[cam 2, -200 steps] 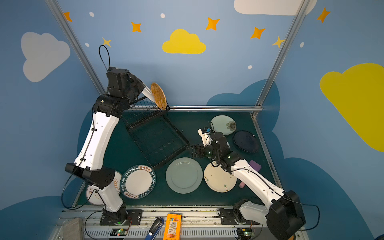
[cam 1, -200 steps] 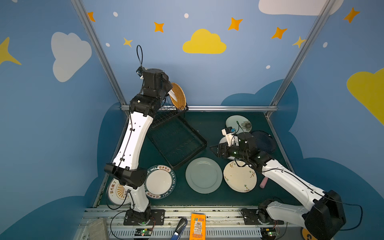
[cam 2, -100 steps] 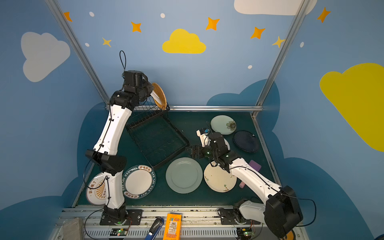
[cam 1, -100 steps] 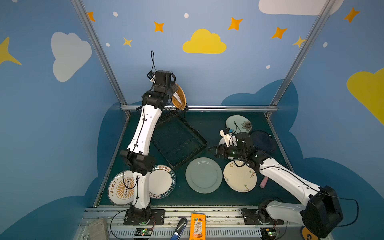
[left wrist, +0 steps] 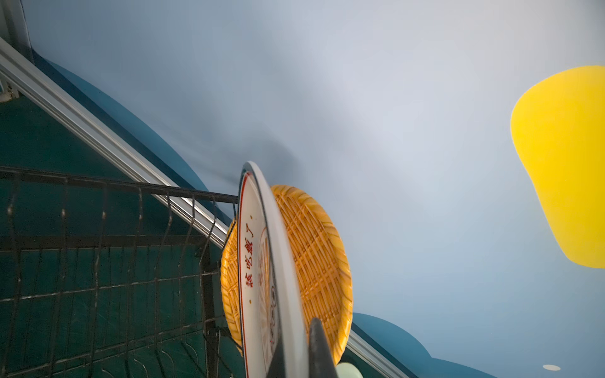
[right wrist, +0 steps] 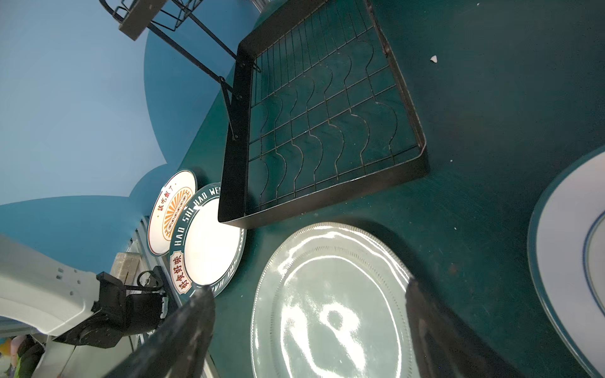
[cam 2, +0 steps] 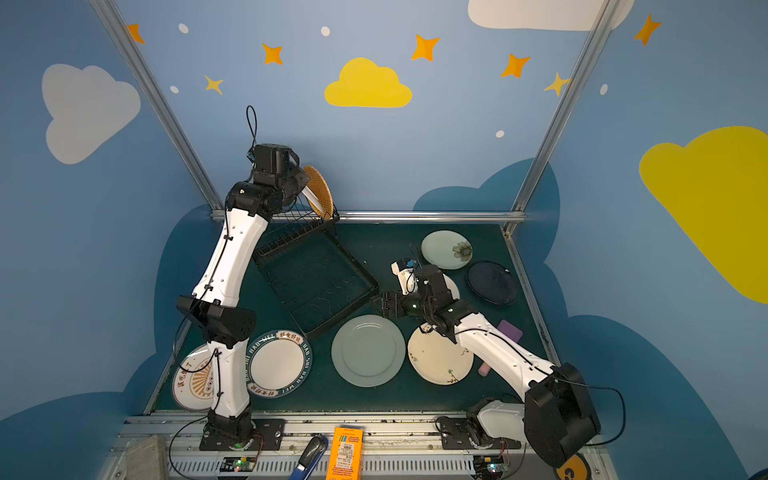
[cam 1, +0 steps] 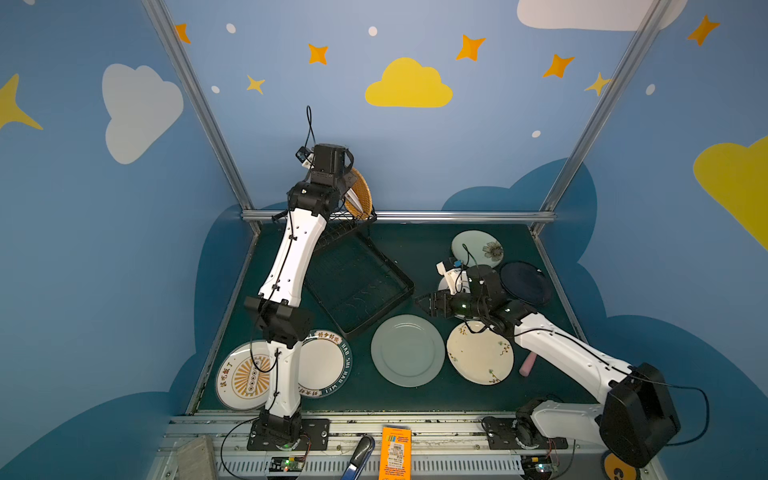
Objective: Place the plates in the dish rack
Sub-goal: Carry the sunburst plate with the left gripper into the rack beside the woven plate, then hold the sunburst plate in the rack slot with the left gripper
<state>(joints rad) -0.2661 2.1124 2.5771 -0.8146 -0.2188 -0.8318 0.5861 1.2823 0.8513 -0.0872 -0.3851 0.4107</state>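
Up in the back-left corner, the left gripper (left wrist: 296, 351) is clamped on the rim of a white plate with red lettering (left wrist: 253, 261) and holds it on edge. That plate sits just beside the orange woven plate (left wrist: 314, 255), which stands upright in the raised basket end of the dish rack (right wrist: 320, 198). Honestly can't tell whether the white one is seated in a slot or just hanging over the wires.

The right gripper (cam 1: 424, 305) is spread wide with nothing in it. It hovers by the right corner of the rack's flat tray, above the far edge of the pale green plate (cam 1: 407, 351).

Everything else lies flat on the green table:
- a cream floral plate (cam 1: 480, 353) just right of the green one
- a navy plate (cam 1: 525, 282) and a pale flower plate (cam 1: 478, 249) further back on the right
- a lettered-rim plate (cam 1: 324, 363) overlapping a sunburst plate (cam 1: 239, 376) at the near left

The rack's tray has no plates in it.
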